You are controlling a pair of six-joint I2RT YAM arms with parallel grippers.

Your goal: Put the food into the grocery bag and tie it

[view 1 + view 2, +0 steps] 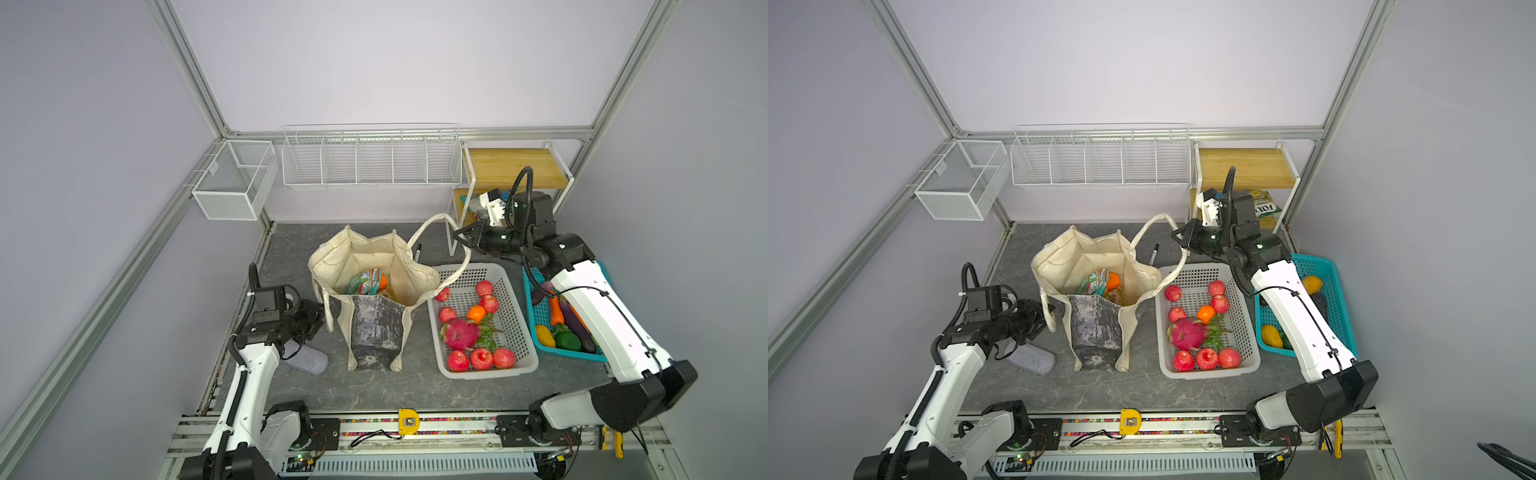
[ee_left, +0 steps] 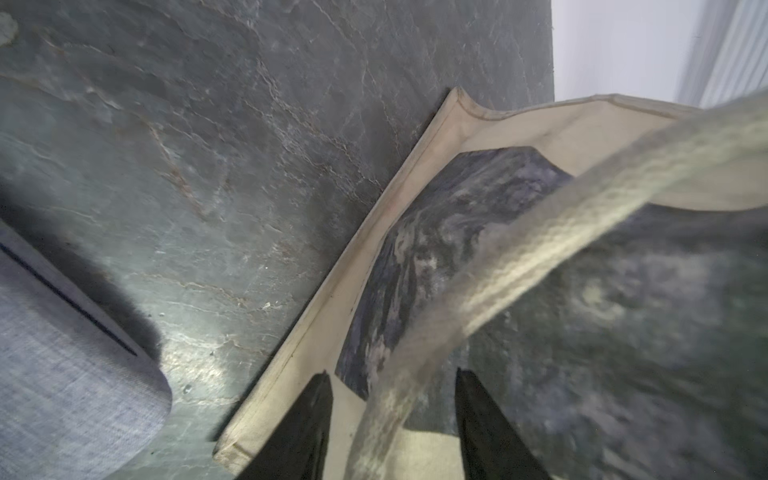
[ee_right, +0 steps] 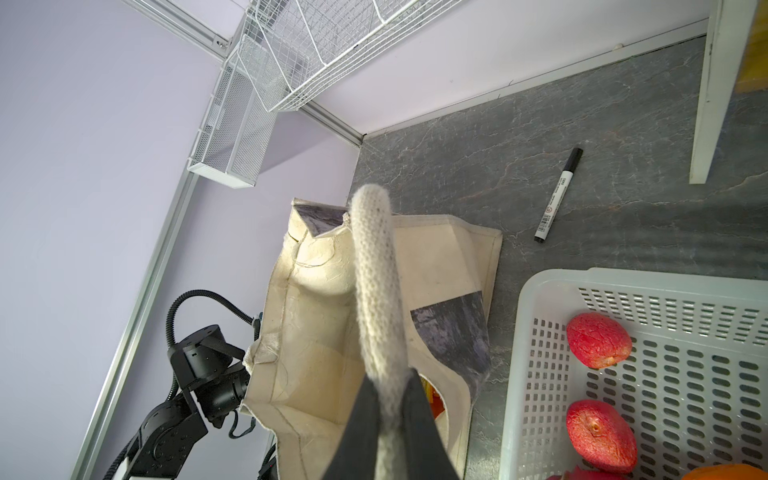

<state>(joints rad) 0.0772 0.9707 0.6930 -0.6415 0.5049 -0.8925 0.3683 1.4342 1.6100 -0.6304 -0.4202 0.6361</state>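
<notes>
The cream grocery bag [image 1: 332, 262] [image 1: 1059, 262] stands open mid-table, with a teal-pink snack packet [image 1: 365, 280] and an orange [image 1: 382, 282] inside. My right gripper [image 1: 459, 235] [image 1: 1177, 237] [image 3: 388, 376] is shut on the bag's right handle [image 1: 432, 220] [image 3: 374, 257], holding the loop up above the white basket. My left gripper [image 1: 320, 320] [image 1: 1044, 313] [image 2: 392, 374] is open at the bag's left side; the left handle [image 2: 519, 257] runs loosely between its fingers. More food lies outside the bag: red apples [image 1: 482, 357], an orange [image 1: 476, 312] and a dragon fruit [image 1: 459, 334].
The white basket [image 1: 486, 374] is right of the bag, and a teal basket [image 1: 536, 313] of vegetables lies under my right arm. A black marker [image 1: 417, 251] [image 3: 557, 195] lies behind the bag. A grey fabric case [image 1: 307, 359] [image 2: 62, 395] rests under my left arm. Wire racks [image 1: 370, 166] and a wooden shelf [image 1: 511, 166] line the back.
</notes>
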